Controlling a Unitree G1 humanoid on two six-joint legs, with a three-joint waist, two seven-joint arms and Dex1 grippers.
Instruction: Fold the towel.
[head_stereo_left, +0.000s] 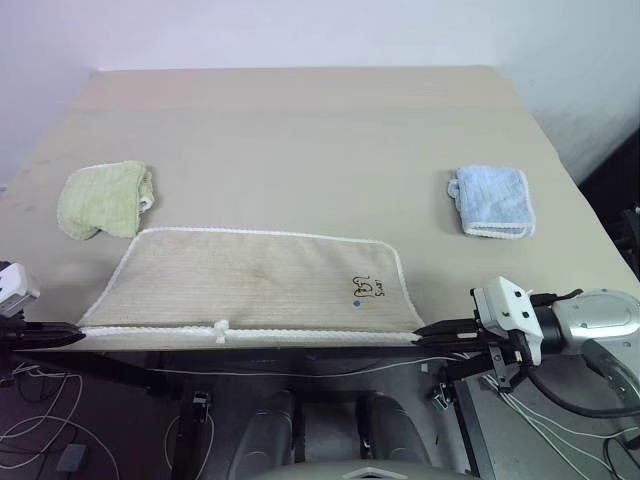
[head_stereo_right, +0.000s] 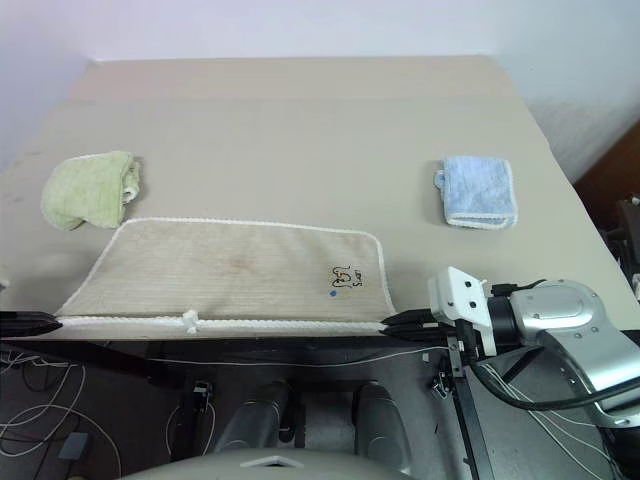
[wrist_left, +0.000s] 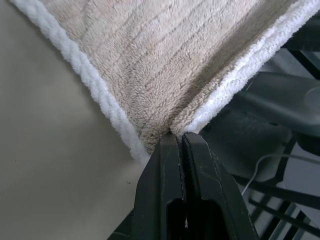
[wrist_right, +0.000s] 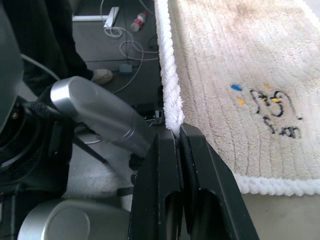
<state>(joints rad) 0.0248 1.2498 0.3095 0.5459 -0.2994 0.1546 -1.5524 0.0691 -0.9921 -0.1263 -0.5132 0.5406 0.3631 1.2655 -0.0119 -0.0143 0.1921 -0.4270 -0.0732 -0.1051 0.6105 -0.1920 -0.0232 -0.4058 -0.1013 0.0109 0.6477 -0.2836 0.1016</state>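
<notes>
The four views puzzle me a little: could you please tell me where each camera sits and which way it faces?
Left eye: on the head, looking forward and down at the table; both arms enter low.
Right eye: beside it, same scene, same arms.
Left wrist: on the left arm, looking along the left claw, shut on a towel corner.
Right wrist: on the right arm, looking along the right claw, shut on the other near corner.
Shared: both eyes show the green towel and blue towel; all show the towel.
</notes>
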